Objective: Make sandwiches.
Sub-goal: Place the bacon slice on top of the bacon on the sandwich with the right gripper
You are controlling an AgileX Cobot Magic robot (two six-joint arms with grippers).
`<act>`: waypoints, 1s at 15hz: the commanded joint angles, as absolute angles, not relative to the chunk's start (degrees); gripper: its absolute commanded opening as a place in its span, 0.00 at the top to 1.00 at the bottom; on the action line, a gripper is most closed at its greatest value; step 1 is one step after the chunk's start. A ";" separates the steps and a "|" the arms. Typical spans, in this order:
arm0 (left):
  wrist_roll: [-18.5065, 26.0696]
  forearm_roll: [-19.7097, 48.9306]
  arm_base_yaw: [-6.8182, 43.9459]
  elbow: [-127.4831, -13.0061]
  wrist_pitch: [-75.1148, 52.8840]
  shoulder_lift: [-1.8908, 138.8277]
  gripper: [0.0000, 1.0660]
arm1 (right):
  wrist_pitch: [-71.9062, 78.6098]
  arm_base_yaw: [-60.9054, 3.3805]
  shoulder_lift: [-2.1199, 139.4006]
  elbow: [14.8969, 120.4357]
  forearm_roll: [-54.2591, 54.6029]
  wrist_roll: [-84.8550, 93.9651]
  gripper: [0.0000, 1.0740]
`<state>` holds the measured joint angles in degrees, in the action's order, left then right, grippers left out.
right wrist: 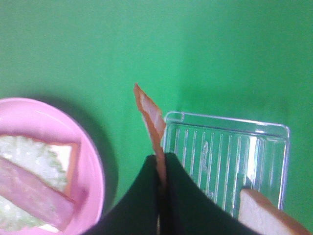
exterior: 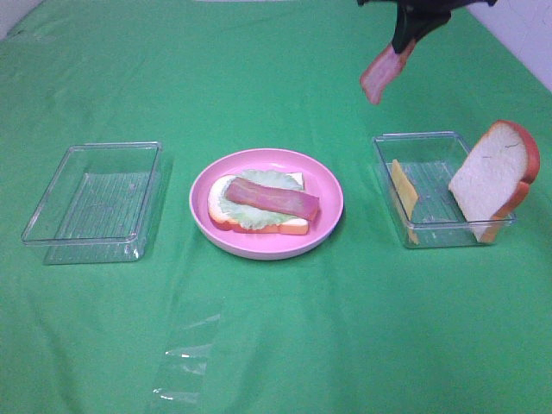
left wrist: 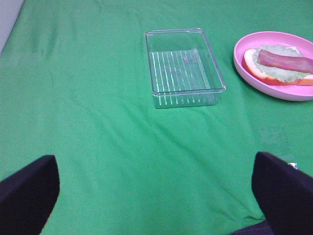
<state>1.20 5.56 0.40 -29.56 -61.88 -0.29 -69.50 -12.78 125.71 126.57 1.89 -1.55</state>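
Note:
A sandwich (exterior: 259, 205) lies on the pink plate (exterior: 332, 188): a bread slice, pale green lettuce and one bacon strip on top. It also shows in the left wrist view (left wrist: 281, 68) and the right wrist view (right wrist: 34, 188). My right gripper (exterior: 405, 41) is shut on a second bacon strip (exterior: 379, 73), which hangs high above the table behind the right tray (exterior: 414, 142); the right wrist view shows the strip (right wrist: 150, 117) pinched between the fingers. My left gripper (left wrist: 156, 196) is open and empty, high above the table.
The right tray holds a bread slice (exterior: 492, 177) leaning on its right wall and a yellow cheese slice (exterior: 404, 191) against its left wall. The left tray (exterior: 95, 194) is empty. A clear plastic wrapper (exterior: 185, 362) lies on the green cloth at the front.

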 commanded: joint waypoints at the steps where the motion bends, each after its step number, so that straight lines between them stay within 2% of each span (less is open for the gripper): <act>1: 1.32 6.07 0.34 -29.62 -61.71 -1.09 0.06 | -74.89 -12.83 122.44 127.83 3.84 0.00 1.00; 5: 1.32 6.07 0.34 -29.62 -61.71 -1.09 0.06 | -75.80 -12.95 123.01 127.43 7.91 0.80 1.00; 8: 1.32 6.07 0.34 -29.62 -61.71 -1.09 0.06 | -75.69 -15.99 124.10 127.43 8.31 1.66 1.00; 15: 1.32 6.07 0.34 -29.62 -61.71 -1.09 0.06 | -75.86 -31.40 129.95 127.43 12.43 4.87 1.00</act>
<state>1.20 5.56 0.40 -29.56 -61.88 -0.29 -69.84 -30.71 129.72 127.71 11.80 3.90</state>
